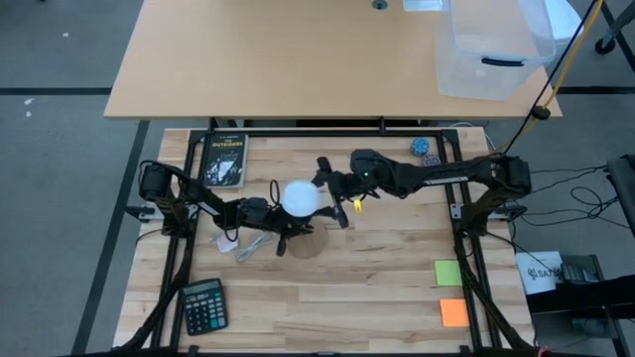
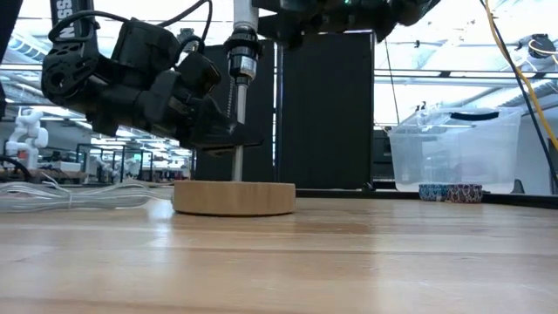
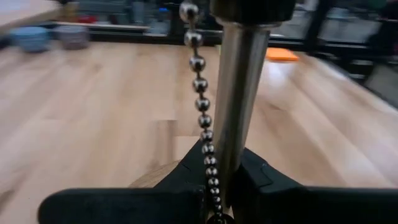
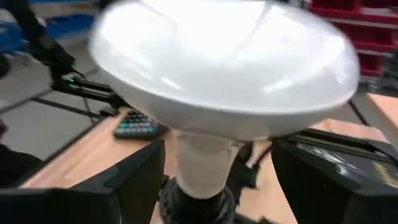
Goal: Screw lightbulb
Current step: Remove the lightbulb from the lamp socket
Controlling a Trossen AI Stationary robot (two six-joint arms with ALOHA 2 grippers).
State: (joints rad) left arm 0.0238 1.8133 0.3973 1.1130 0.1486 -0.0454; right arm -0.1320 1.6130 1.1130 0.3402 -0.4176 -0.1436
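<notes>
The white lightbulb [image 1: 301,196] sits upright with its neck [image 4: 202,163] in the black socket [image 4: 196,202] on top of a lamp. The lamp has a slim metal pole [image 2: 237,131] and a round wooden base [image 2: 234,197] standing on the table. A bead chain [image 3: 202,112] hangs beside the pole. My left gripper [image 1: 283,230] is shut on the pole low down. My right gripper [image 4: 205,180] is open at the bulb's right in the high view [image 1: 334,193]. Its fingers [image 4: 134,180] stand on either side of the bulb's neck, apart from it. My left gripper pinches the lamp's metal pole at its lower part [image 3: 233,155] between its two fingers. The fingers come nearly level from the table's left and lie across the upright pole. The lamp stands upright with its wooden base on the table.
A book [image 1: 224,159] lies at the far left, and a calculator [image 1: 203,304] at the near left. A bundled whitish cord lies beside the lamp base. Green [image 1: 447,273] and orange [image 1: 453,312] notes lie near right. A clear bin [image 1: 491,50] stands on the table behind.
</notes>
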